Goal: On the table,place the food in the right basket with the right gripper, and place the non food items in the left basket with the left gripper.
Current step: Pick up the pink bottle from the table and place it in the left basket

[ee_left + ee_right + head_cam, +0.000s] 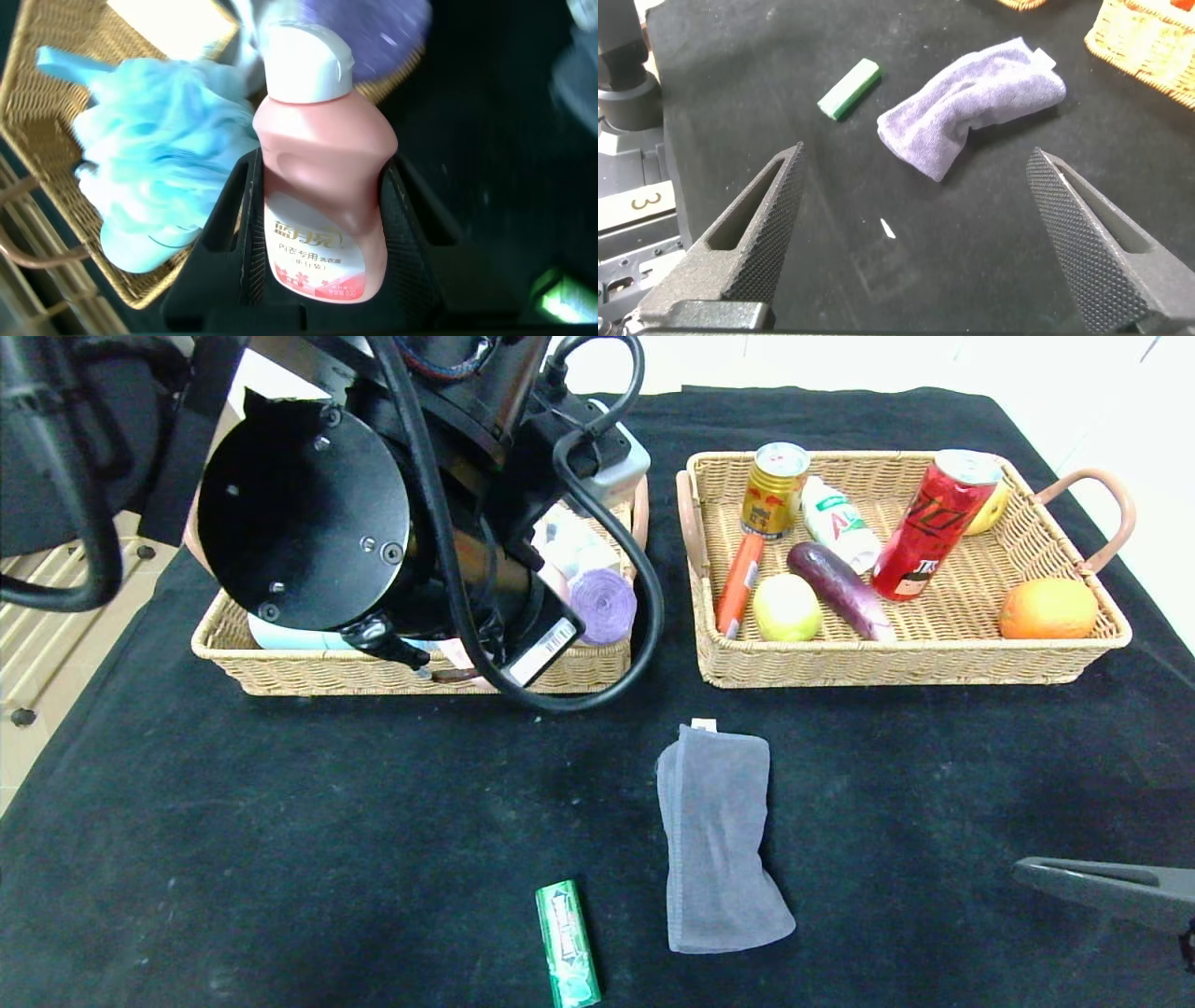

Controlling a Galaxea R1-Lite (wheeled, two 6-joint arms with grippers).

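My left gripper (pixel 322 161) is shut on the pink bottle (pixel 322 187) with its white cap, held over the left basket (pixel 308 674). In that basket lie the light-blue bath pouf (pixel 149 159) and the purple-ended bag roll (pixel 603 605). The grey towel (pixel 717 840) lies on the black table (pixel 280 821) in front of the baskets. The green chewing-gum pack (pixel 567 943) lies near the table's front edge. The right basket (pixel 896 665) holds the lemon (pixel 787 607) and the orange sausage (pixel 738 583). My right gripper (pixel 917 157) hangs open and empty over the front right of the table.
The right basket also holds a purple eggplant (pixel 840 590), a round orange fruit (pixel 1047 609), a red can (pixel 934 523), a gold can (pixel 773 490) and a white bottle (pixel 840 523). My left arm hides most of the left basket. The table's left edge drops to the floor.
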